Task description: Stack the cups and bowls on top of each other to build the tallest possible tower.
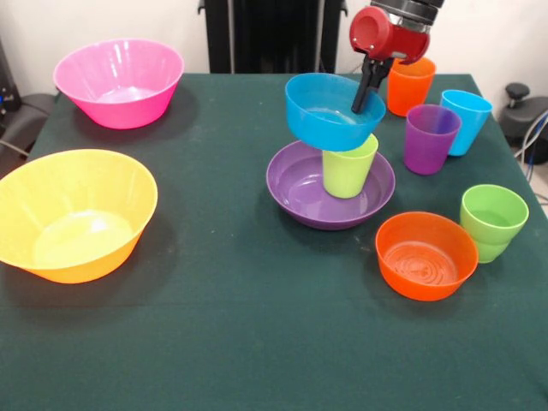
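Hand (368, 96) pinches the right rim of the small blue bowl (330, 111), which sits tilted on the lime-yellow cup (348, 167) inside the wide purple bowl (291, 184), mid-worktop. Levelling and centring the bowl before release should keep the tower steady.

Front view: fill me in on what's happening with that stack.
The robot's gripper reaches down to the rim of the small blue bowl, which sits tilted on a lime-yellow cup standing in the wide purple bowl. The orange, purple, light blue and green cups, the orange bowl and the two big bowls are still loose on the table.
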Controlling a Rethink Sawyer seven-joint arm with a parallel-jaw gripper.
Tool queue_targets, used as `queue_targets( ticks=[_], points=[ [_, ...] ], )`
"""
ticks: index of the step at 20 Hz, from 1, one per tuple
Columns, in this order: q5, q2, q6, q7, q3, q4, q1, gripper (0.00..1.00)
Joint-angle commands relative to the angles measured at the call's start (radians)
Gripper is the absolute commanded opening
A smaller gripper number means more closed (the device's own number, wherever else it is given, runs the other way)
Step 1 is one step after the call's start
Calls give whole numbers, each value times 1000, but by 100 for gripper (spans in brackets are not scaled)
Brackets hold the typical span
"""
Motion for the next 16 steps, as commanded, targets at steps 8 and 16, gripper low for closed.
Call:
queue_targets(
  ticks=[8,16],
  points=[
    [14,9,-74,255,140,-108,8,0],
    [25,-3,-73,244,150,-108,6,0]
  ],
)
